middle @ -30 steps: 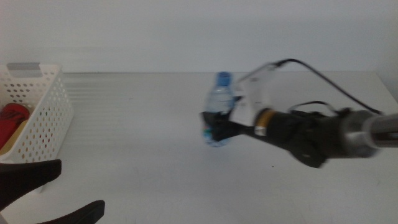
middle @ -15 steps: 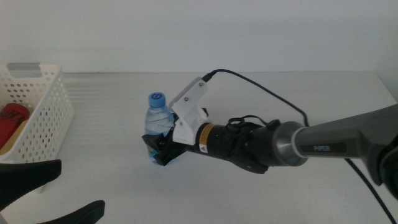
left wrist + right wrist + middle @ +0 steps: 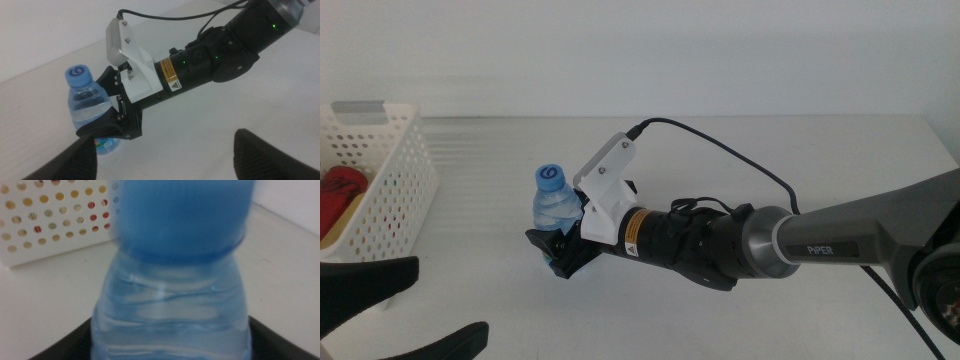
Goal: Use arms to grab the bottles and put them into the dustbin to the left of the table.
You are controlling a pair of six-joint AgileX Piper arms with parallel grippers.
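Matte white table (image 3: 740, 170), white perforated dustbin (image 3: 382, 190) on its left end, holding red items

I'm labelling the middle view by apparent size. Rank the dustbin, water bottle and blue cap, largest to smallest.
1. White dustbin, although cut off at the edge.
2. Water bottle, gripped by the right gripper.
3. Blue cap.

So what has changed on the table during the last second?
The right gripper, shut on the small clear water bottle with blue cap, carried it left toward the white perforated plastic dustbin. The left gripper and dustbin stayed put.
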